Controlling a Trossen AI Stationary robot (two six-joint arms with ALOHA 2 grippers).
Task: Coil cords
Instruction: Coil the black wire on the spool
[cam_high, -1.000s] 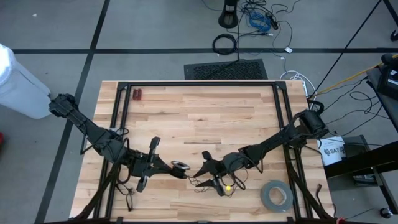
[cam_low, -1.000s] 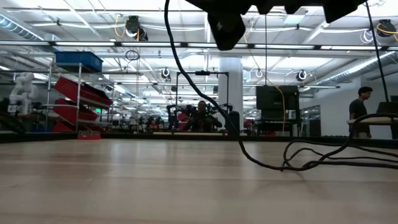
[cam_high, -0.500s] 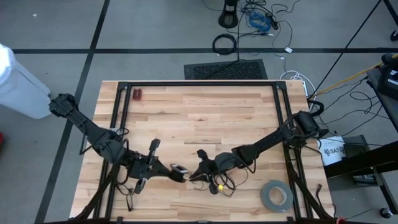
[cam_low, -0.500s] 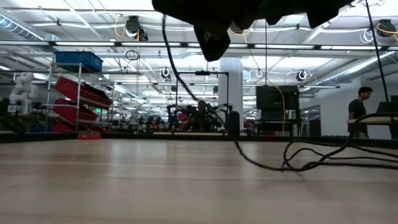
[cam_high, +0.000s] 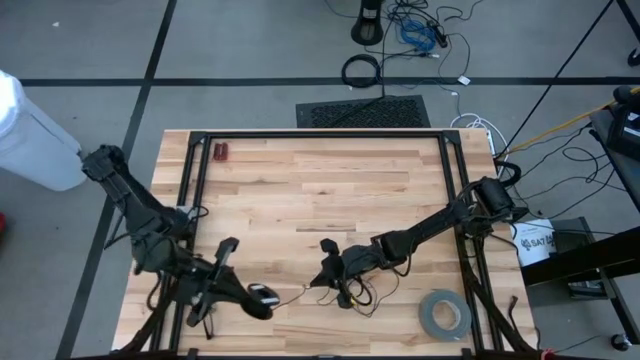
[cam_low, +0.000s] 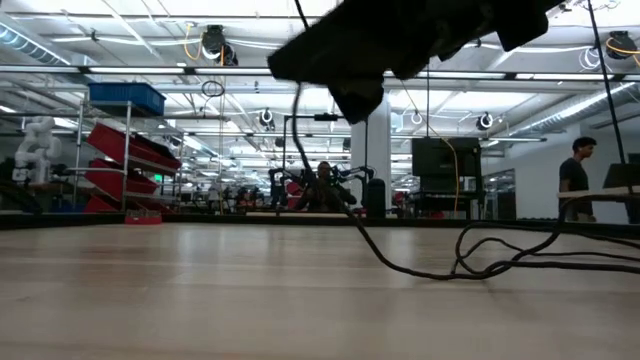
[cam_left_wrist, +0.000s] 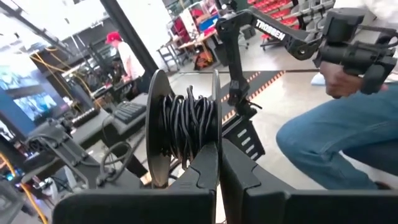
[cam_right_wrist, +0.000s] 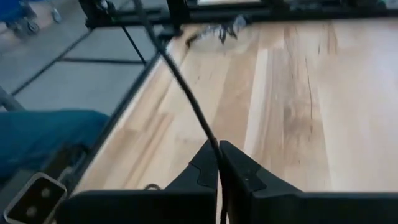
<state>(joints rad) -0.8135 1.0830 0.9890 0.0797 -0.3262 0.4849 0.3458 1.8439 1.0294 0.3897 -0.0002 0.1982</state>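
While "TROSSEN" marks the far arm (cam_left_wrist: 292, 40), my right hand pinches cord (cam_right_wrist: 186, 93) and my left a spool.

Between my right fingers (cam_right_wrist: 239, 171) I am pinching a thin black cord (cam_right_wrist: 186, 93), showing dark against the pale, streaky-grained wooden table (cam_right_wrist: 311, 93). Just past my left fingers (cam_left_wrist: 245, 180), black cord is sitting wound on a spool (cam_left_wrist: 186, 127) with grey discs.

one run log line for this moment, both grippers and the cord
left gripper: shut on spool of wound cord | right gripper: shut on cord strand | loose cord on table
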